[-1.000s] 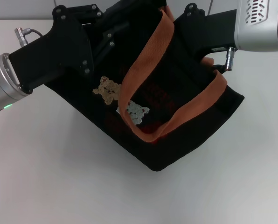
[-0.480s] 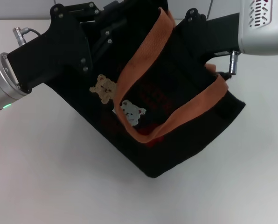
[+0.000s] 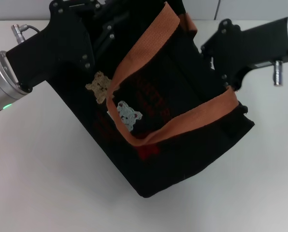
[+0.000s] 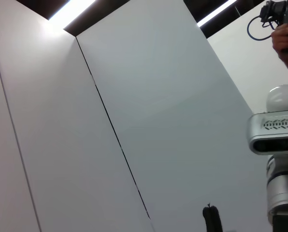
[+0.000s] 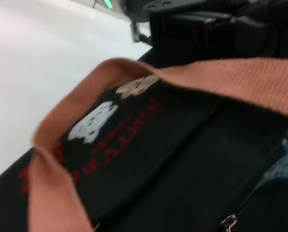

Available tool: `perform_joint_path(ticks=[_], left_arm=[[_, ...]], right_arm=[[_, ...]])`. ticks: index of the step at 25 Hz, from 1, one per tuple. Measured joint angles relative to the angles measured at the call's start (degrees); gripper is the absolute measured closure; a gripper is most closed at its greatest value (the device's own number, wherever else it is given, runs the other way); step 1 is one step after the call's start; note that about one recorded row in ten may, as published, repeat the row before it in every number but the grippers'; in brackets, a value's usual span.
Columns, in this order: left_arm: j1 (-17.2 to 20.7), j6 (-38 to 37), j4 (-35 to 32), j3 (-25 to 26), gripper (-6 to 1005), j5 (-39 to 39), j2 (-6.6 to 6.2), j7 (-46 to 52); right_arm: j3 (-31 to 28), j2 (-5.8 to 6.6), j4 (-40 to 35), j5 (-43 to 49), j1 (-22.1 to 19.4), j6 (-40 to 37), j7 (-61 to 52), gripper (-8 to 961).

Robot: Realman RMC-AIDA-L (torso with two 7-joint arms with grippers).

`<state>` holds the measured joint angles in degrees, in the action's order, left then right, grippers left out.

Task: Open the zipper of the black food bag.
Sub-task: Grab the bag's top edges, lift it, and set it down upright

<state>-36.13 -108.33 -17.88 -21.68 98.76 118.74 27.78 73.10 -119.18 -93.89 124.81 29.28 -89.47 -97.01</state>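
The black food bag [image 3: 182,140] is tilted above the white table [image 3: 47,183], bear pictures and red print facing up, one orange-brown strap [image 3: 149,77] looping across its side. The left gripper [image 3: 81,29] sits at the bag's far left top corner, its black body pressed against the fabric; fingers are hidden, so grip on the bag cannot be told. The right gripper [image 3: 231,53] is at the bag's far right top edge, just above the strap end; its fingers are also out of sight, opening cannot be told. In the right wrist view a small silver pull tab [image 5: 227,223] of the zipper shows on the black top edge, with a gap beside it showing something pale blue inside
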Motion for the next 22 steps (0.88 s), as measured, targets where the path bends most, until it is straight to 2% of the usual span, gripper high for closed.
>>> perform_joint_path(ticks=[4,17,21,22], left_arm=[[-0.1,0.0,0.0,-0.1,826,-0.4,0.00,0.0],[-0.5,0.1,0.0,0.2,827,-0.5,0.08,0.0],[-0.7,0.1,0.0,0.2,828,-0.5,0.09,0.1],[-0.8,0.1,0.0,0.2,828,-0.5,0.09,0.1]], right_arm=[[-1.2,0.00,-0.6,0.1,-0.4,-2.8,0.2,916],[-9.9,-0.04,-6.2,1.7,-2.9,-20.2,0.6,894],[-12.1,-0.18,-6.6,1.7,-4.0,-21.4,0.5,887],[-13.7,-0.31,-6.6,1.0,-5.0,-19.3,0.0,885]])
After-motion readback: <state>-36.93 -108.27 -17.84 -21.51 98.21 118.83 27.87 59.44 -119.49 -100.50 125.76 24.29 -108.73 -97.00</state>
